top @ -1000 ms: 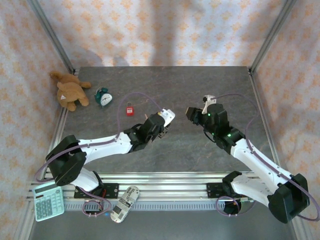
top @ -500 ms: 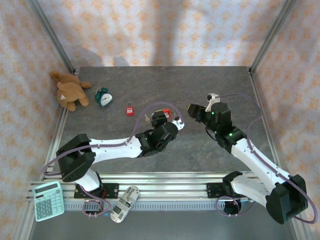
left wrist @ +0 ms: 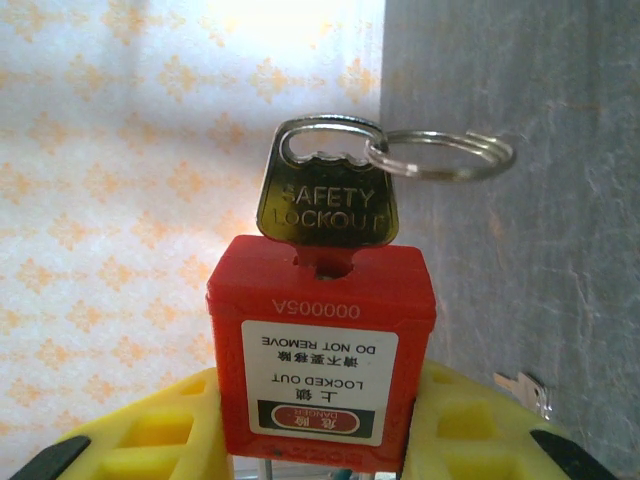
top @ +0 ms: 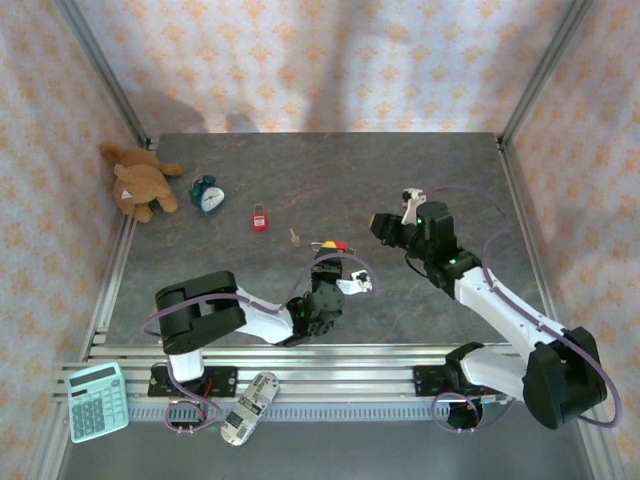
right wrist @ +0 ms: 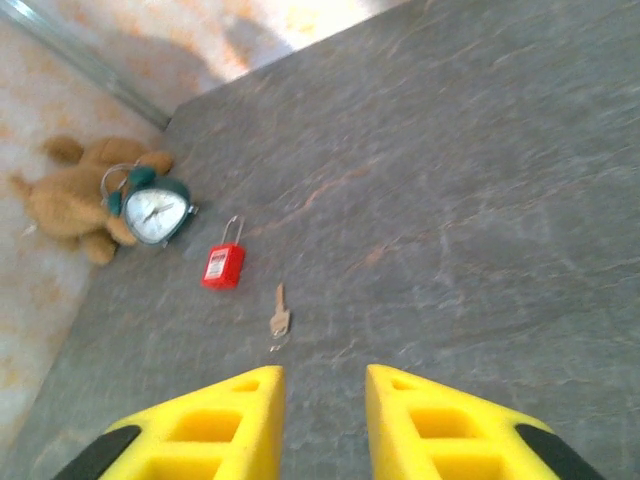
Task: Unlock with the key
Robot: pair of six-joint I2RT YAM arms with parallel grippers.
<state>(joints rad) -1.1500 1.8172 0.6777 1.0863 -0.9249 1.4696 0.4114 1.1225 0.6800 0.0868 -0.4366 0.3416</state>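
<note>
**A:** Left wrist view: where is the red safety padlock (left wrist: 320,340)?

**B:** Between the yellow fingers (left wrist: 160,440) of the left pincer (left wrist: 322,415), which is clamped on its body from both sides (the label reads upside down to this camera). The padlock is held up off the worktop (left wrist: 520,250).

**A:** And the key (left wrist: 325,200)?

**B:** Seated in the keyway at the padlock's far end, stamped SAFETY LOCKOUT. Its split ring (left wrist: 440,157) juts to the right.

**A:** The right pincer (right wrist: 325,390)?

**B:** Above the worktop, with its fingers a narrow gap apart and nothing between them. In the top view it is to the right of the held padlock, not touching it.

**A:** Other items?

**B:** A second padlock (right wrist: 223,265) lies flat, with a loose key (right wrist: 280,318) near it. Beyond are an alarm clock (right wrist: 152,210) and a teddy bear (right wrist: 70,200).
</note>
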